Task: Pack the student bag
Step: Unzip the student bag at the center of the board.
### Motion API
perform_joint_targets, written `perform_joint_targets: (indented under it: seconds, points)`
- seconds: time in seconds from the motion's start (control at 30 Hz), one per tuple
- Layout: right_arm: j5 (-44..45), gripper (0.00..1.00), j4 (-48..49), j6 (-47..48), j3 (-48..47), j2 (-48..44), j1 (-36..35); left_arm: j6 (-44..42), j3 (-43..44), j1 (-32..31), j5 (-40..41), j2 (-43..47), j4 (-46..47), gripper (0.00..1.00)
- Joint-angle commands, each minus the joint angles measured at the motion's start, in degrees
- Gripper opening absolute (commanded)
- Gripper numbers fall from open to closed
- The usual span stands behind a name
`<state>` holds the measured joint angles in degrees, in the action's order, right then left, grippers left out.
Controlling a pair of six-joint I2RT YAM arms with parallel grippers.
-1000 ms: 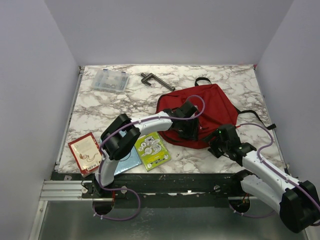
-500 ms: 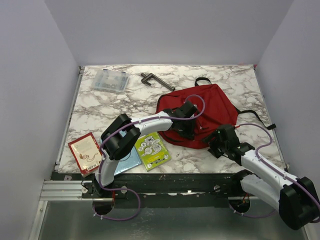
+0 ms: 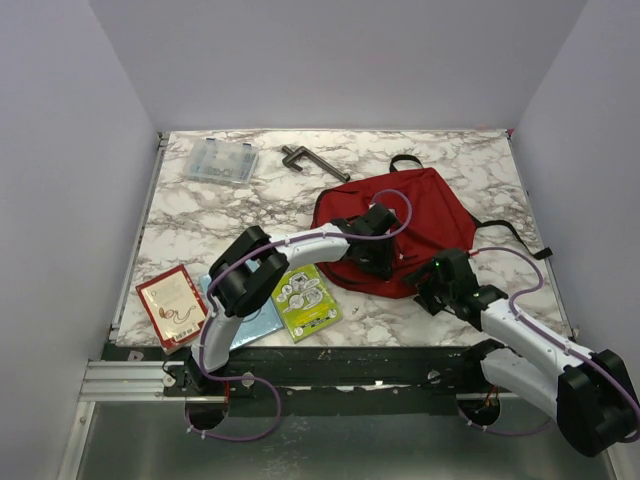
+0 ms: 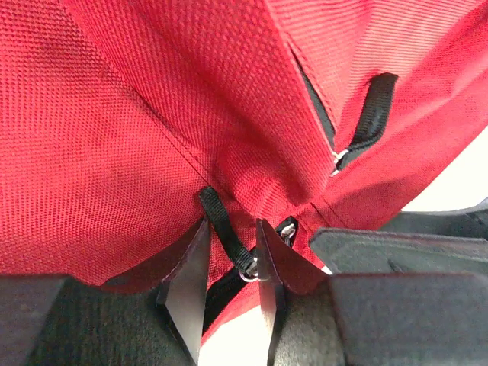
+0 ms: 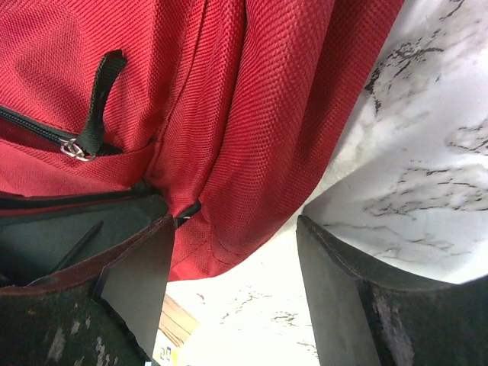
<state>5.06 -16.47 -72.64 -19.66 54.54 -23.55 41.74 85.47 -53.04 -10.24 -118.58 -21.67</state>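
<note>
Fingers (image 4: 187, 282) of the left gripper (image 4: 232, 225) stand only a little apart, and a black zip pull (image 4: 220, 221) of the bag (image 3: 425, 215) lies in the narrow gap between them; they do not visibly pinch it. On the right gripper (image 5: 232, 221) the fingers are wide apart: the bag's lower corner reaches into the gap just beside one finger, and the other finger is over bare marble. The bag is of red woven fabric with black straps and dark zips. It lies flat on the right half of the table (image 3: 200, 215), with its near edge towards the arms, and both grippers are at this edge. Only the top view shows the whole bag and the other things: a clear box (image 3: 220, 160) and a dark clamp (image 3: 312, 160) at the far side, a red book (image 3: 172, 303) at the near left, and a green booklet (image 3: 305, 298) near the bag's left corner. Only the wrist views show the weave of the fabric, the seams, and a second pull (image 5: 103, 99) with its small metal ring.
</note>
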Motion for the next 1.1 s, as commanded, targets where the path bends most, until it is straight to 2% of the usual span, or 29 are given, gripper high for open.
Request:
perform_joint_targets:
  seconds: [0.0, 0.1, 0.17, 0.23, 0.33, 0.47, 0.53, 0.73, 0.8, 0.9, 0.93, 0.97, 1.07]
  points:
    - [1.51, 0.69, -0.15, -0.8, 0.93, 1.0, 0.14, 1.51, -0.05, -0.67, -0.59, -2.03, 0.93, 0.3]
    - [2.49, 0.69, -0.52, -2.27, 1.52, 1.09, 0.21, 0.87, -0.37, -0.63, 0.94, -1.64, 0.93, 0.16]
    - [4.04, 0.67, -1.07, -3.86, 2.28, 0.88, 0.19, -0.08, -0.85, -0.65, 3.61, 0.24, 0.93, 0.01]
    - [5.84, 0.63, -1.11, -4.94, 3.07, 0.41, 0.16, -0.7, -2.3, -0.61, 7.57, 3.46, 1.32, 0.0]
    - [8.74, 0.49, -0.8, -5.58, 3.55, 0.18, 0.29, -2.22, -7.6, -0.66, 11.39, 10.38, 7.43, 0.0]
    - [12.71, 0.14, -3.02, -4.74, 1.65, 0.91, 2.55, -1.49, -18.75, -0.75, 12.6, 19.9, 19.78, 0.0]
    - [12.83, 0.01, -3.11, -2.51, 0.85, 1.07, 5.43, -0.62, -22.98, -0.75, 14.44, 23.5, 23.72, 0.0]
    - [10.32, 0.01, -3.82, 8.08, -2.33, 0.78, 19.9, -1.33, -29.08, 0.78, 24.13, 29.4, 23.93, 0.0]
    - [10.65, 0.01, -4.52, 12.13, -4.51, 0.97, 23.14, -1.57, -30.02, 2.52, 23.45, 30.51, 23.94, 0.0]
    - [12.76, 0.03, -5.28, 17.81, -7.63, 0.75, 23.2, -2.45, -30.3, 4.62, 19.07, 30.99, 24.15, 0.0]
    - [10.13, 0.12, -4.41, 20.52, -8.66, 0.65, 23.2, -3.13, -29.96, 4.94, 16.49, 31.01, 24.41, 0.0]
    - [6.02, 0.28, -3.88, 24.84, -9.65, 0.6, 23.2, -3.57, -29.76, 4.82, 14.82, 31.04, 24.8, 0.0]
    - [-1.54, 0.47, -7.77, 28.49, -13.93, -1.98, 22.44, -2.26, -30.2, 4.54, 8.29, 31.19, 27.67, 0.0]
